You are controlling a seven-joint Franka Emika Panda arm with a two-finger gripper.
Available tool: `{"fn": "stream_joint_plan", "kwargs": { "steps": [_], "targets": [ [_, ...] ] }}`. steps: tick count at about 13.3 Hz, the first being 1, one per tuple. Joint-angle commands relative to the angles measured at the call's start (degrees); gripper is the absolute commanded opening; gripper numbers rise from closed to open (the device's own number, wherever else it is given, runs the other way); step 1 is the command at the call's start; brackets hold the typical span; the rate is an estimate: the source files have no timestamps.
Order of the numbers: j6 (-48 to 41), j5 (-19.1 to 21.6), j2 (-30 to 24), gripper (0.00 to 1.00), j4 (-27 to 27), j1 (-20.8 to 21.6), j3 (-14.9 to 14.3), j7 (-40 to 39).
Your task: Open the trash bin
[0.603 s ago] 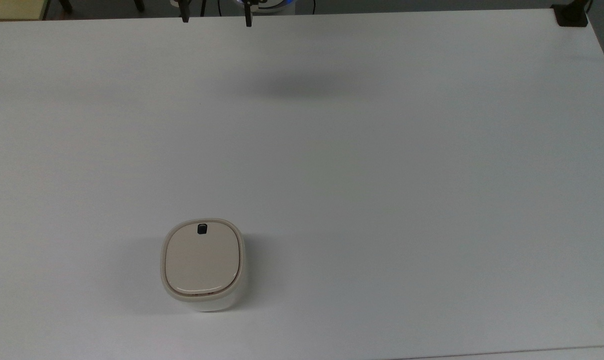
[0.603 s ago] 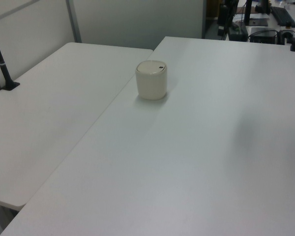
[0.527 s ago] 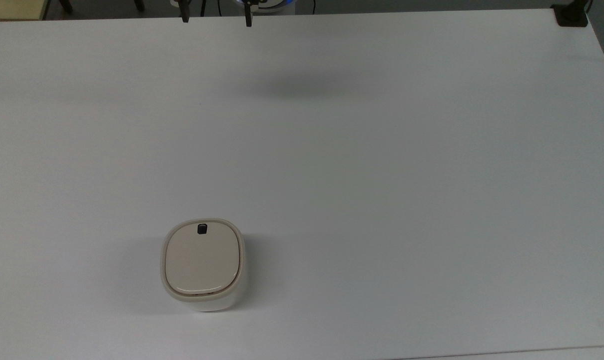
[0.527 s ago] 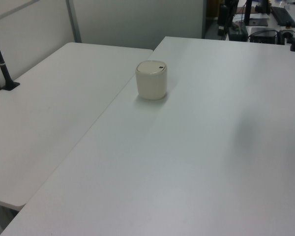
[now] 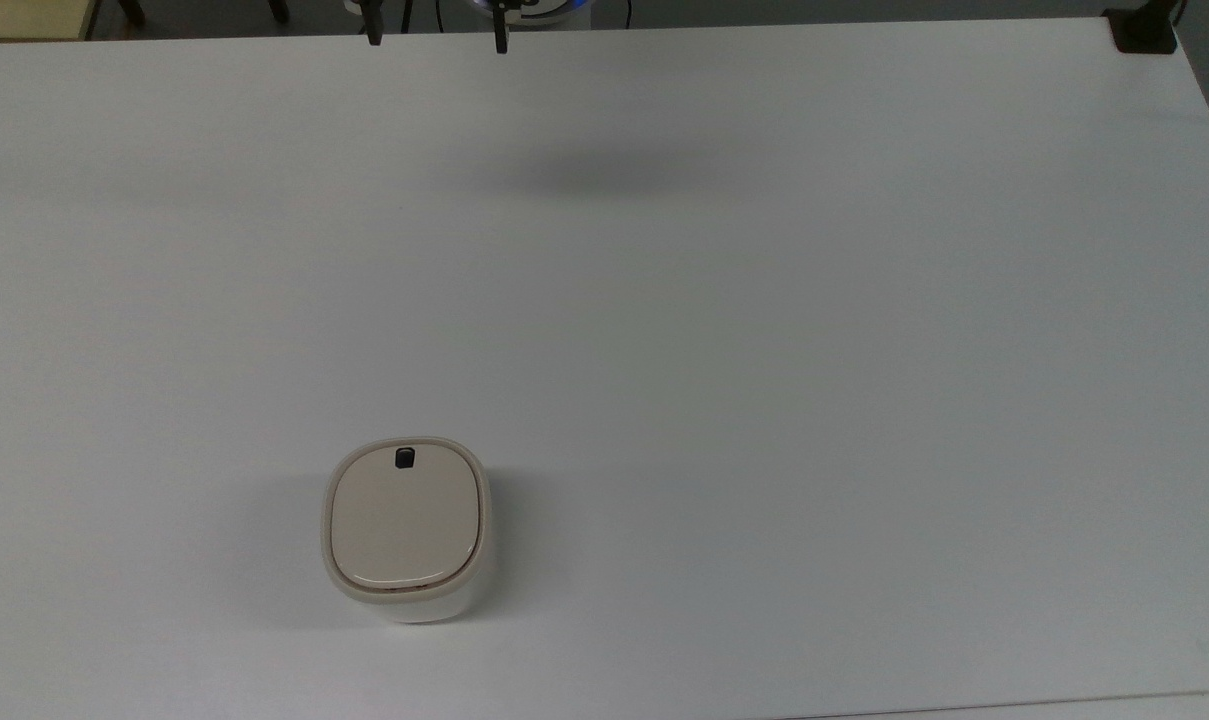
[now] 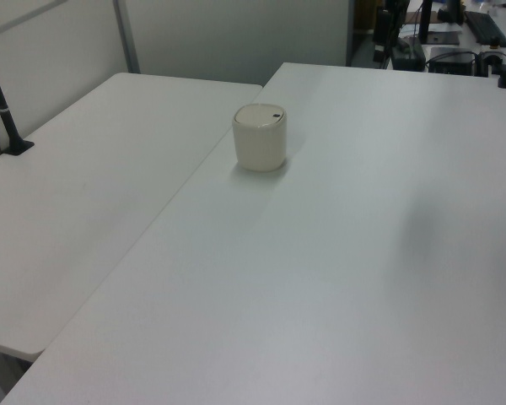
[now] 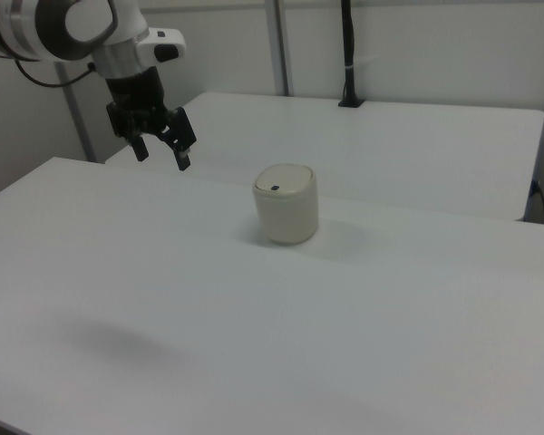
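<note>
A small trash bin (image 5: 405, 528) with a glossy white plastic body of rounded-square shape stands upright on a wide matte white table (image 5: 764, 350). In the top view it sits at about seven o'clock from the table's centre, near the lower edge. Its flat beige lid (image 5: 406, 518) is shut, and a small black button (image 5: 403, 458) lies at the lid's twelve o'clock edge.

The top view gives the lid's outline from straight above and catches two dark fingertips (image 5: 501, 40) at the table's far edge, at about eleven o'clock, well apart from each other and from the bin. A soft grey shadow (image 5: 604, 172) lies on the table below them.

The right view gives the robot's black two-finger gripper (image 7: 160, 154) hanging in the air at ten o'clock from the bin (image 7: 286, 203), well apart from it, its fingers spread wide and holding nothing. The white rounded arm (image 7: 68, 25) rises behind it.

The left view gives the bin's (image 6: 260, 137) smooth side wall and a second white table (image 6: 84, 186) butted beside the first, with a black pole (image 6: 4, 110) at that table's nine o'clock edge.
</note>
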Motion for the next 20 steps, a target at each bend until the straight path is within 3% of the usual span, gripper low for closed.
{"fn": "stream_joint_plan", "kwargs": {
  "steps": [1,12,15,20],
  "targets": [
    [-2.24,0.12,0.21,1.00,0.92,0.56,-0.24,-0.92],
    [-2.68,0.12,0.12,1.00,0.91,0.56,-0.15,-1.18],
    [-2.51,0.30,0.30,1.00,0.91,0.21,-0.50,-9.58],
    [0.99,0.47,1.26,1.00,0.91,-0.84,-0.77,-15.69]
  ]
}}
